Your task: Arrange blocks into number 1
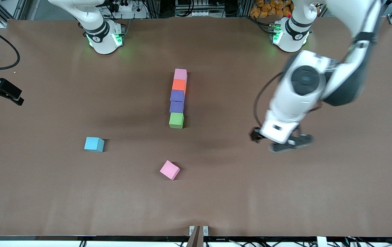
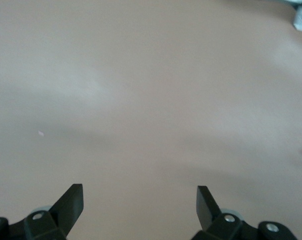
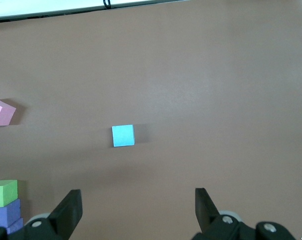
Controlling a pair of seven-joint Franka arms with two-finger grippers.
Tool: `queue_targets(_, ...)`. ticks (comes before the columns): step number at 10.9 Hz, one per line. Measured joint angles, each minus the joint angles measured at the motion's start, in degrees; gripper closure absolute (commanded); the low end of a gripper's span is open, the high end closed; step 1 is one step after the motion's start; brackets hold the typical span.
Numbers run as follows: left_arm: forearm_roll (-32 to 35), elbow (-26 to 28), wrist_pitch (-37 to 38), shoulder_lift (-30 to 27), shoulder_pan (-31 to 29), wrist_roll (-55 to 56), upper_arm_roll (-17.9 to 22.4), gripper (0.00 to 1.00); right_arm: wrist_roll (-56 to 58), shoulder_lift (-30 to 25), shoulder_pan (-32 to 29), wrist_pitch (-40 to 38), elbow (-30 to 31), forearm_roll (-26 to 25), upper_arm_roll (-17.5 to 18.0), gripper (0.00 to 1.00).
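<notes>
A: Left end effector (image 1: 278, 141)?
B: Fingers spread, holding nothing, over bare worktop (image 1: 336, 192) toward the left arm's end, well apart from the blocks.
A: Right end effector (image 3: 137, 212)?
B: Fingers spread too, empty, above the worktop; cyan block (image 1: 94, 144) is on the worktop ahead of it.
A: Blocks?
B: Touching column mid-worktop: light pink block (image 1: 180, 74), orange block (image 1: 179, 84), two purple blocks (image 1: 177, 101), green block (image 1: 176, 120) nearest the front camera. Loose pink block (image 1: 169, 170) nearer still.

Open table (image 1: 285, 199) around block column (image 1: 177, 99)
</notes>
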State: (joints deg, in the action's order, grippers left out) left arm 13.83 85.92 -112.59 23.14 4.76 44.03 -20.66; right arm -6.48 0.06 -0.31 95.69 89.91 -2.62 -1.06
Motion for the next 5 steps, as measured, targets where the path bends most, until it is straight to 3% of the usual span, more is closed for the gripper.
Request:
queue_targets(3, 0.7, -0.1, 7.0, -4.3, -8.1, -3.0, 0.1, 0.0, 0.0, 0.8, -0.1, -0.4, 0.0, 0.0, -0.1, 0.0)
queue_targets(5, 0.7, 2.8, 10.4, -6.6, -12.9, -6.7, 0.0, 0.0, 0.0, 0.9, -0.1, -0.4, 0.0, 0.0, 0.0, 0.0)
